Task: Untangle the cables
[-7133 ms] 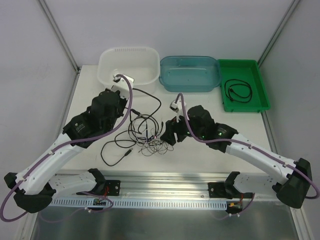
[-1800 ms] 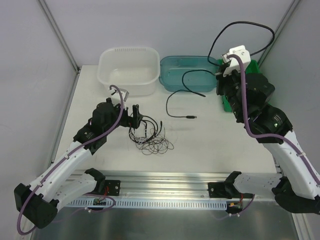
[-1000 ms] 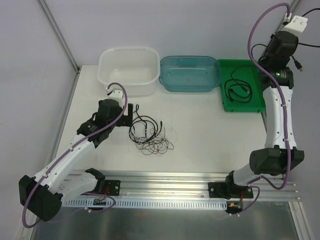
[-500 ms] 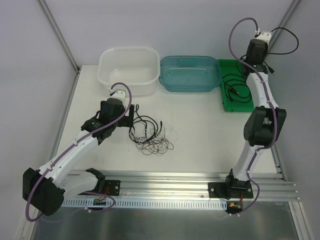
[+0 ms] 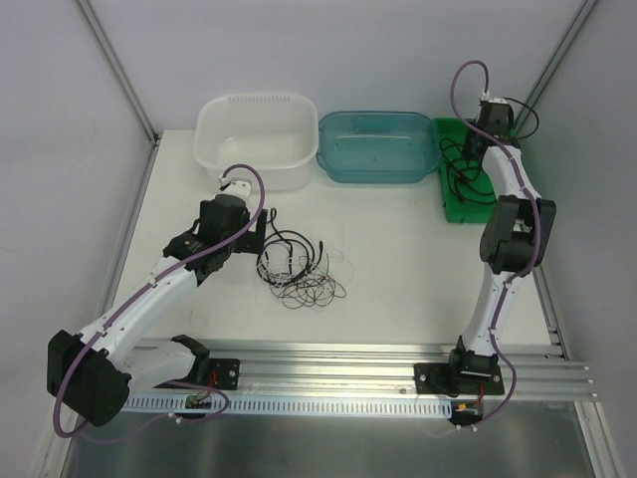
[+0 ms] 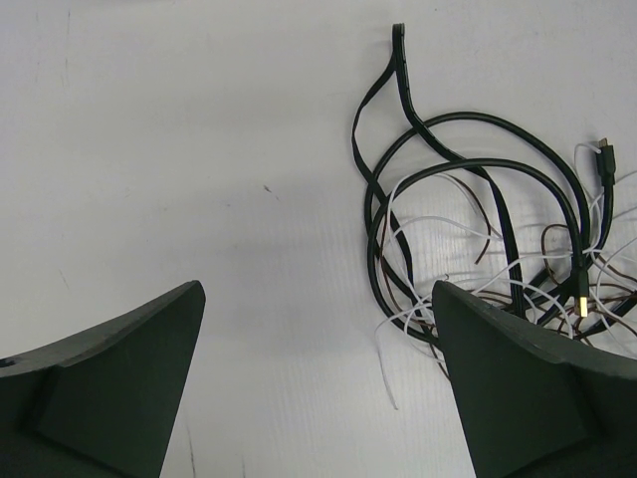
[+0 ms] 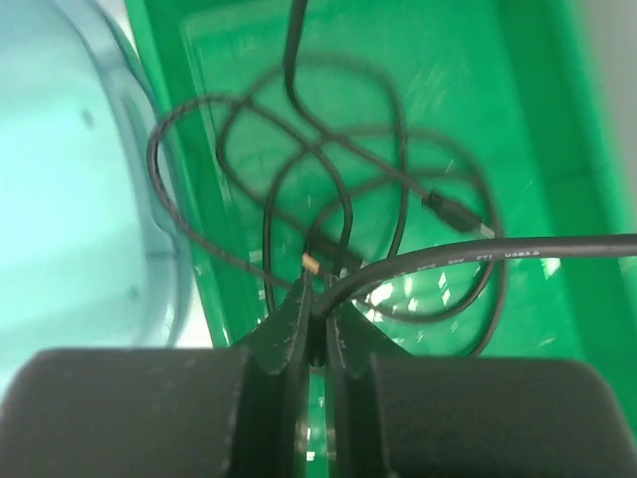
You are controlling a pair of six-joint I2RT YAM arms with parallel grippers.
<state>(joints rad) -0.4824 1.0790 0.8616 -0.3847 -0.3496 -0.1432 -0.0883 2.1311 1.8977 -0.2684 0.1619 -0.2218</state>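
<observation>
Though cable [image 7: 398,269] is printed, lettering [image 7: 495,253] blurs.

The top external camera is looking down from above and behind the arm bases, taking in the whole tabletop [image 5: 418,279] from some way off. The left wrist camera is facing down at a slant, close over the tabletop, its own jaws filling the lower corners; it is sharing the cable tangle [image 6: 488,239] with the overhead view. The right wrist camera is hanging very near over the green tray [image 7: 557,149], sharing that tray and the blue bin [image 7: 60,199] with the overhead view
</observation>
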